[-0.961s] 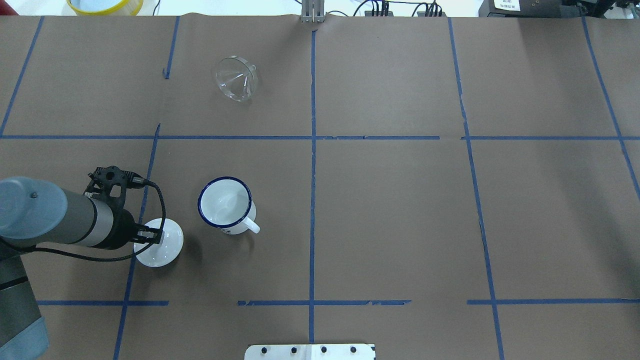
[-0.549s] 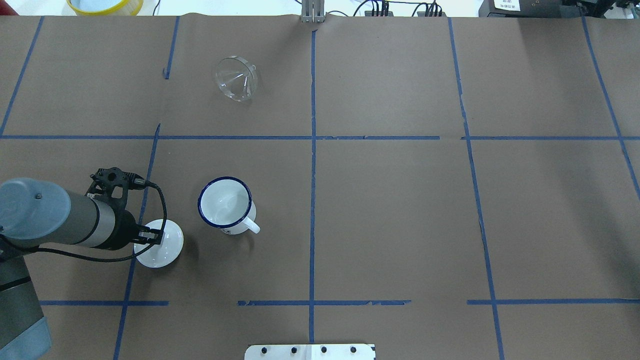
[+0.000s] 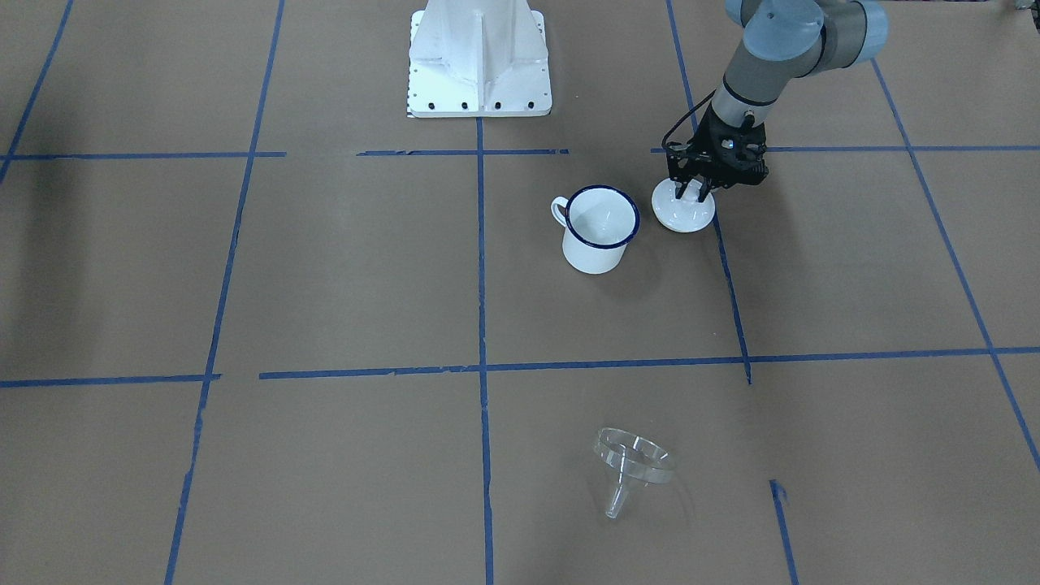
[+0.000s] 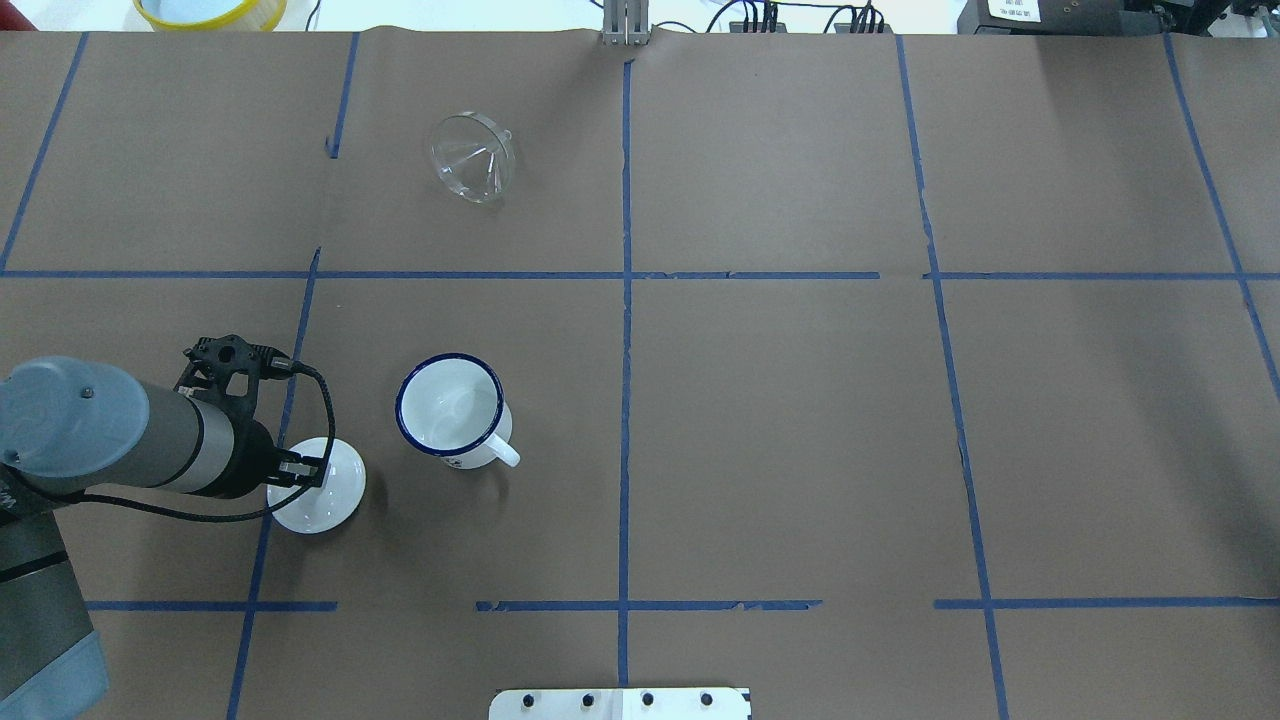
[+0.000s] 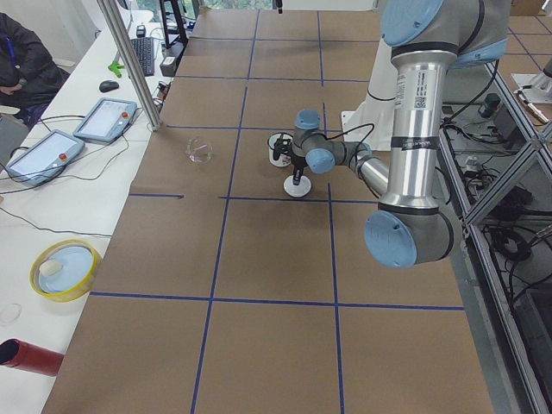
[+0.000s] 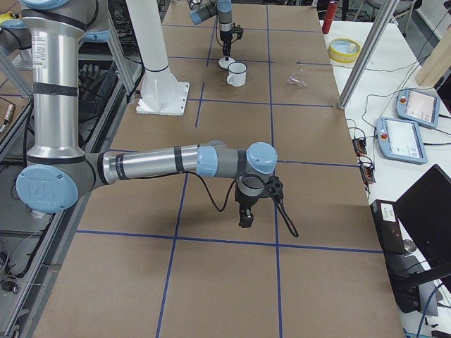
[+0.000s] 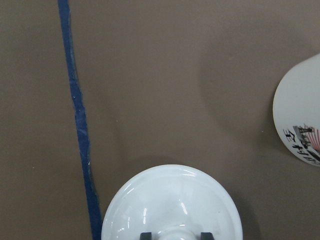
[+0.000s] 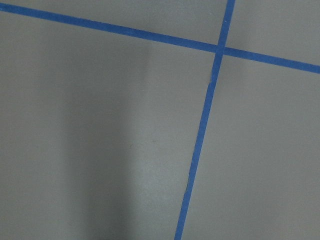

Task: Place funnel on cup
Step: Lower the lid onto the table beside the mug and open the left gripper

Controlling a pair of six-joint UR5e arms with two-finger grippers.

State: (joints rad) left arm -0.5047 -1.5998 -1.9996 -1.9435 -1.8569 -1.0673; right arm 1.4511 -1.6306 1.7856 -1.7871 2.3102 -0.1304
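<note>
The clear funnel [image 4: 472, 158] lies tilted on its side on the far part of the table, apart from everything; it also shows in the front view [image 3: 634, 459]. The white cup with a dark blue rim [image 4: 450, 405] [image 3: 600, 227] stands upright and uncovered, handle toward my right. My left gripper [image 4: 300, 470] points down beside the cup, its fingers closed around the knob of a white domed lid [image 4: 330, 495] that rests on the table [image 7: 170, 200]. My right gripper [image 6: 245, 215] hangs over bare table far from both; I cannot tell whether it is open or shut.
A yellow-rimmed bowl [image 4: 210, 10] sits beyond the table's far edge. The robot's white base plate [image 3: 479, 57] stands at the near middle. Control tablets [image 5: 103, 119] and a red cylinder [image 5: 30, 358] lie on the side bench.
The left arm's elbow has shifted slightly; the gripper stays on the lid. Lid, cup and funnel have not moved.
</note>
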